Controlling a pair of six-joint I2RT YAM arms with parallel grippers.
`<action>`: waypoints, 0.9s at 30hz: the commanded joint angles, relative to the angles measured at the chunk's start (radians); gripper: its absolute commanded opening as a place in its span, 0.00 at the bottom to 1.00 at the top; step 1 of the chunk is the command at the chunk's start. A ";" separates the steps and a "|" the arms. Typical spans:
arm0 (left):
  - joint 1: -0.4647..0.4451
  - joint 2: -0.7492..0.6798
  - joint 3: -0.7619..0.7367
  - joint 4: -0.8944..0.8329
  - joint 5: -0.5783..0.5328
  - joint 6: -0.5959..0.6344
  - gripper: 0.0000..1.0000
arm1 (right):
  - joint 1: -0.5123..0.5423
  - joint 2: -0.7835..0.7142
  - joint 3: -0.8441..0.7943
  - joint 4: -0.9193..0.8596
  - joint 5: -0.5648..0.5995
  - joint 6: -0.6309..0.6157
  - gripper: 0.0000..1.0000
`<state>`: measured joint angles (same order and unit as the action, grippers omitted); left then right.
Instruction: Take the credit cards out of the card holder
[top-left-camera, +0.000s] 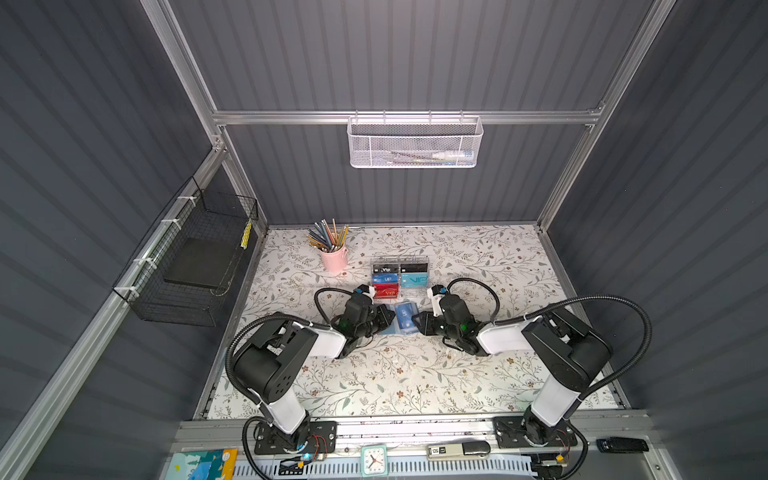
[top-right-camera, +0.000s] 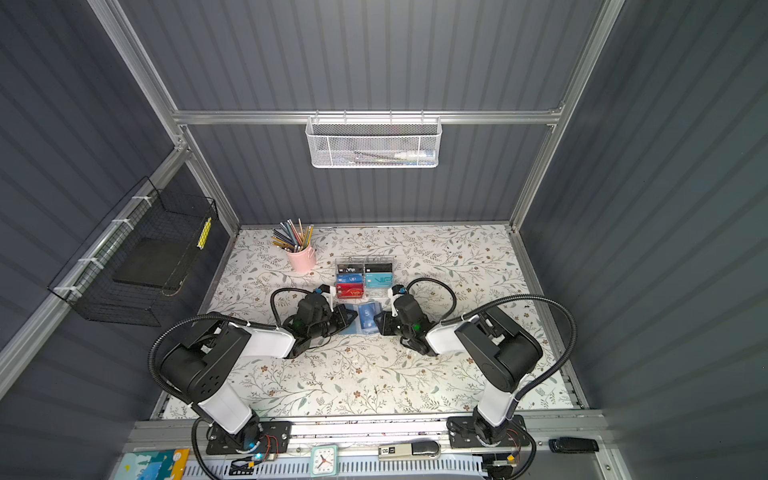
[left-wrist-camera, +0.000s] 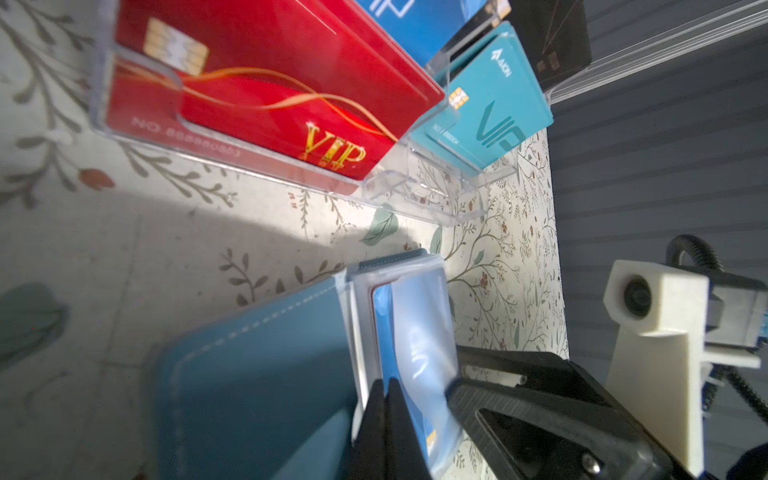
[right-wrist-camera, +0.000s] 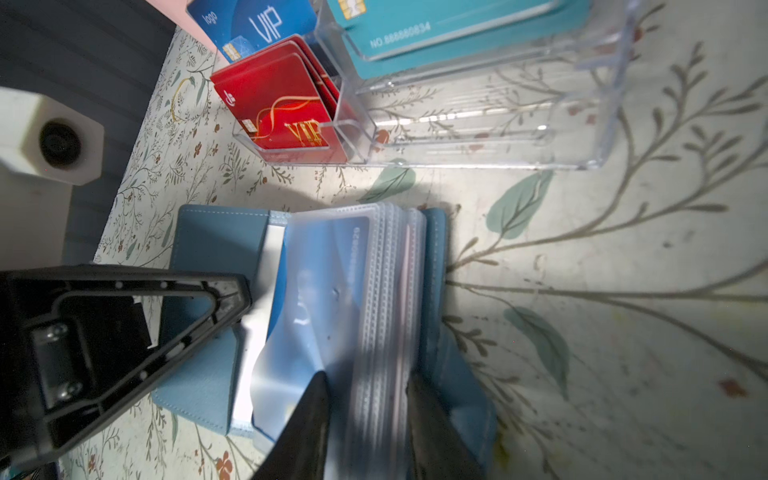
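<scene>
The card holder, a blue-grey booklet, lies open on the table between my two grippers. A blue credit card shows through its top frosted sleeve; the white credit card is hidden. My left gripper is shut, its tips pressed together against the sleeve edges beside the blue card; whether a sleeve lies between them I cannot tell. My right gripper straddles the stack of clear sleeves, one finger on the top sleeve, one against the right cover.
Just behind the holder stands a clear acrylic rack with red, blue, teal and black VIP cards. A pink cup of pencils is at the back left. A black wire basket hangs on the left wall and a white mesh basket on the back.
</scene>
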<state>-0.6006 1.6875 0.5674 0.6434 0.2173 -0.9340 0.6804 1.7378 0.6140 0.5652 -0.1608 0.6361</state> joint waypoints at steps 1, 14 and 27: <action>-0.001 0.021 0.026 0.018 0.010 0.008 0.06 | 0.010 0.058 -0.051 -0.192 -0.031 -0.008 0.29; -0.004 0.079 0.048 0.068 0.034 -0.018 0.15 | 0.011 0.086 -0.061 -0.159 -0.049 0.005 0.26; -0.009 0.088 0.048 0.114 0.032 -0.033 0.15 | 0.010 0.110 -0.061 -0.134 -0.061 0.019 0.26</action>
<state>-0.6014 1.7592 0.5938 0.6994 0.2340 -0.9543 0.6720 1.7607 0.5991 0.6353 -0.1833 0.6567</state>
